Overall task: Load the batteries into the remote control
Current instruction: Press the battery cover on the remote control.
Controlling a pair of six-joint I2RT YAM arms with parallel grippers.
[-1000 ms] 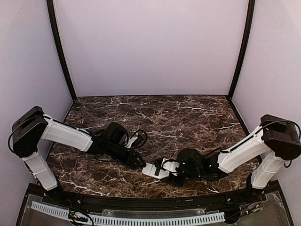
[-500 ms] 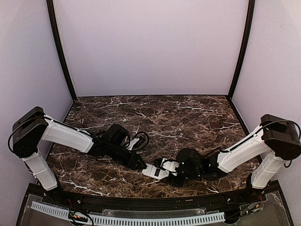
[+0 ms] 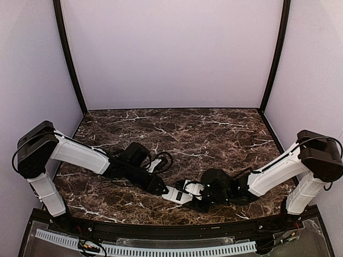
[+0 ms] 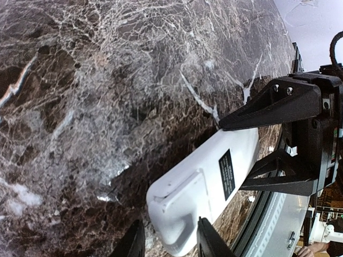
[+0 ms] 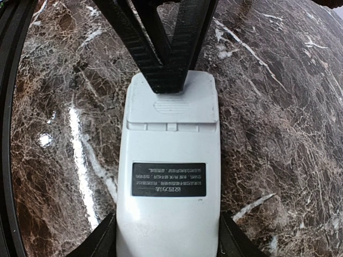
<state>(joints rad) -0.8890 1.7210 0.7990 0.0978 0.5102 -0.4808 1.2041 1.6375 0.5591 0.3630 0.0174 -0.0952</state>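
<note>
Now the remote control [image 3: 176, 193] lies back-up at the table's [image 3: 214, 134] 6 o'clock, its long axis running 9-to-3. The right gripper [image 5: 167, 238] pinches its 3 o'clock end. The left gripper [image 5: 169, 80], nearer the cover [image 5: 171, 104], rests on the 9 o'clock end; whether its tips touch I cannot tell.

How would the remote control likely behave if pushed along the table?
The remote control is probably stiff: hard moulded shell. Flat and boxy, it should slide on the marble table, not roll. Its smooth back looks slippery.
</note>
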